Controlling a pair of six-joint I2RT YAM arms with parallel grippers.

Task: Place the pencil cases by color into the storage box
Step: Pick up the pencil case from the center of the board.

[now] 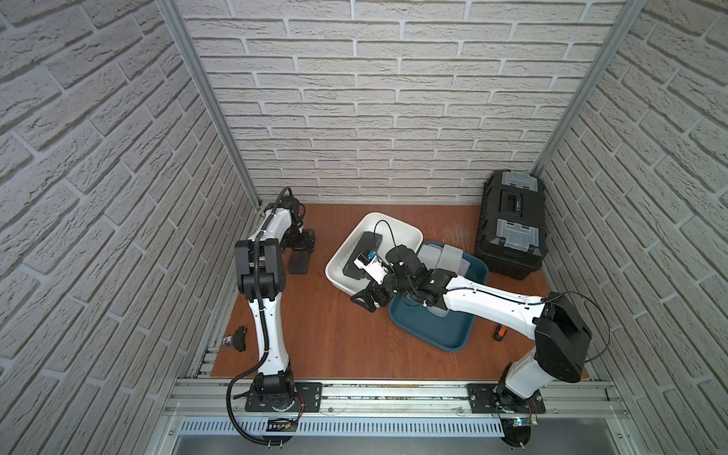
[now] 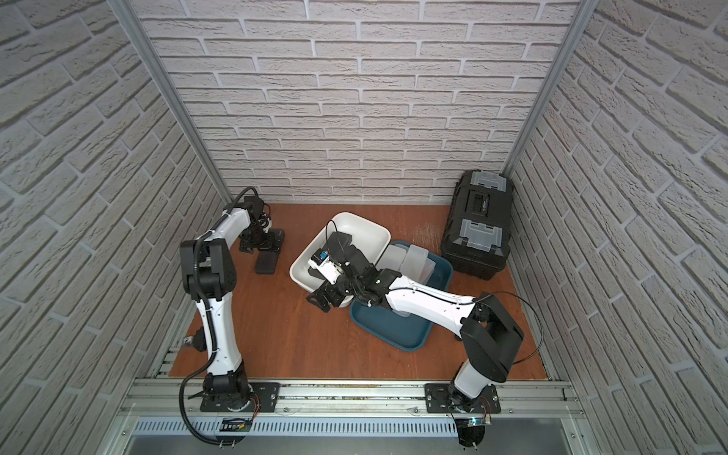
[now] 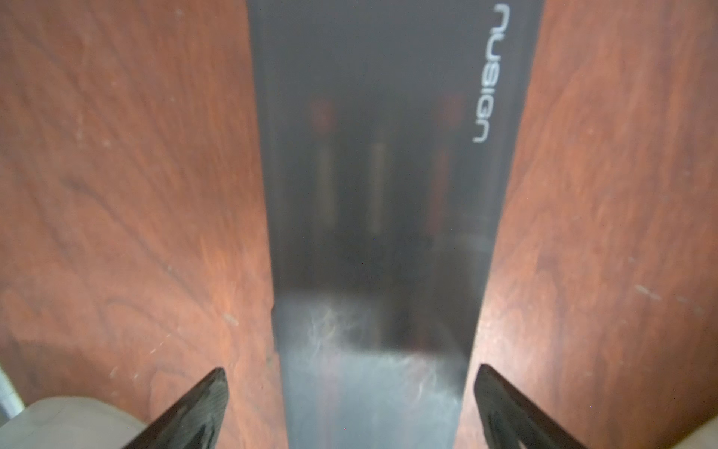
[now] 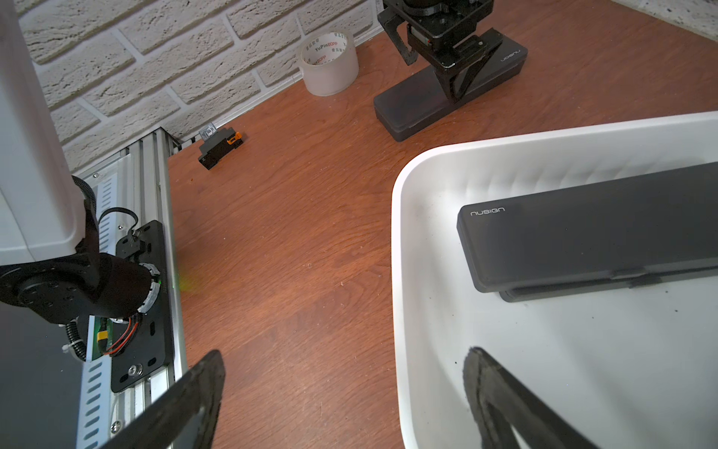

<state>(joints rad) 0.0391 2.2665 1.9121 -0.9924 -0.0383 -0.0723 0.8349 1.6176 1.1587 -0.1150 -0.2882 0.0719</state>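
Observation:
A black pencil case [image 3: 373, 194] lies flat on the wooden table at the far left [image 1: 298, 263]. My left gripper [image 3: 351, 373] hangs open right over it, a finger on each side and neither touching it. It also shows in the right wrist view [image 4: 454, 89]. My right gripper [image 4: 345, 357] is open and empty above the near rim of the white storage box [image 4: 396, 217]. That box [image 1: 342, 252] holds stacked black pencil cases [image 4: 582, 237]. Frosted white pencil cases [image 1: 445, 256] lie in the blue storage box [image 1: 429, 331] beside it, partly hidden by my right arm.
A black toolbox [image 1: 510, 224] stands at the back right corner. A clear tape roll [image 4: 329, 64] sits by the left wall near the left arm. A small black and orange part [image 4: 219, 147] lies at the left edge, and an orange item [image 1: 499, 333] lies at the right.

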